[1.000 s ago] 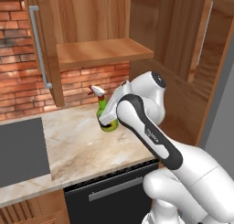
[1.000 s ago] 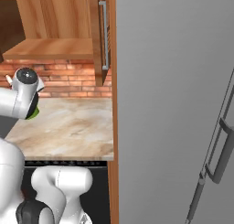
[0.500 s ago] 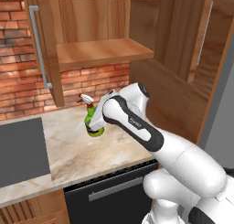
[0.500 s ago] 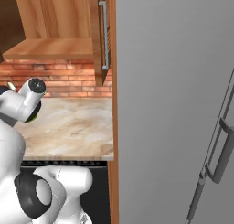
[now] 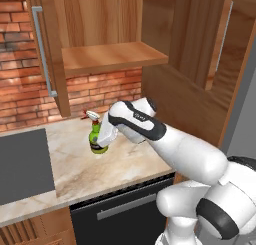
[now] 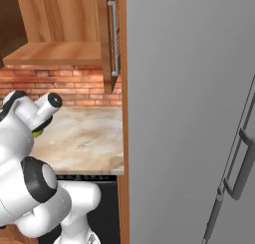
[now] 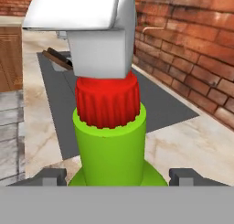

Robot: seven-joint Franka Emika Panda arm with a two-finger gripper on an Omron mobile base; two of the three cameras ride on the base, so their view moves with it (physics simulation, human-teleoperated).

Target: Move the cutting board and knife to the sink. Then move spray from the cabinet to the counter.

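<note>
My spray (image 7: 112, 141) shows lime green with a ribbed red collar and white trigger head. At three o'clock I see red-brown brick (image 7: 192, 63); the counter (image 5: 85, 169) is beige, brown-veined, the drainboard (image 5: 22, 166) dark grey.

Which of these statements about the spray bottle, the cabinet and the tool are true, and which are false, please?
1. The spray is held upright above the counter. True.
2. The cabinet shelf holds the spray. False: the bottle is held above the counter, below the shelf.
3. The tool has its finger tips on either side of the green bottle. True.
4. The spray's collar under the white nozzle is blue. False: it is red.
5. The cabinet door is closed. False: it stands open, with the shelf exposed.
</note>
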